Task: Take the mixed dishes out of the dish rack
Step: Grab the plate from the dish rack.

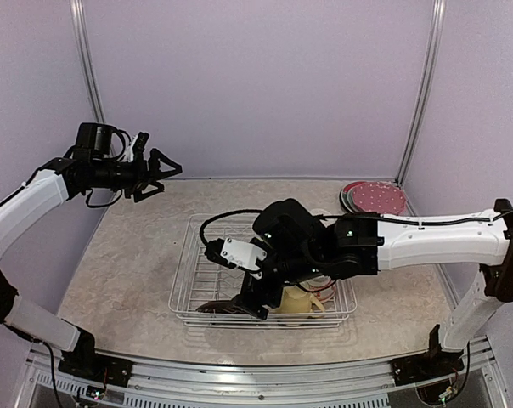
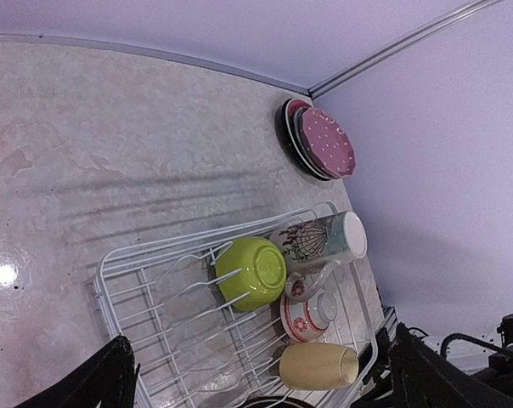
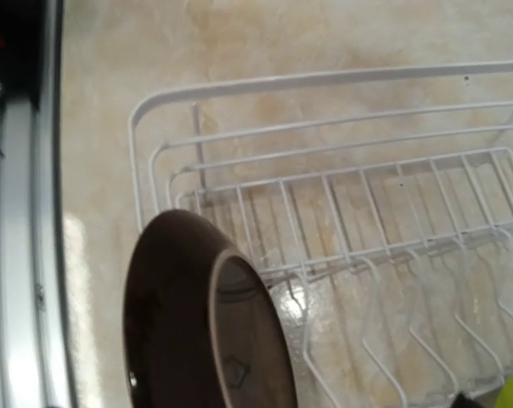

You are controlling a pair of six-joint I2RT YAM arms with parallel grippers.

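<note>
The white wire dish rack (image 1: 179, 280) stands mid-table. In the left wrist view the rack (image 2: 101, 274) holds a lime-green bowl (image 2: 252, 272), a tall cream printed mug (image 2: 320, 240), a small white-and-red bowl (image 2: 307, 313) and a pale yellow mug (image 2: 318, 365). My right gripper (image 1: 242, 302) reaches into the rack's near left corner and is still open, starting to close on the rim of a dark plate (image 1: 216, 308), which stands on edge close to the right wrist camera (image 3: 197, 331). Its fingers are hidden there. My left gripper (image 1: 165, 177) is open and empty, high above the table's far left.
A stack of plates with a pink dotted one on top (image 1: 374, 197) lies on the table at the back right corner, also in the left wrist view (image 2: 323, 140). Upright tines (image 3: 384, 280) fill the rack's middle. The near table rail (image 3: 19, 255) runs beside the rack.
</note>
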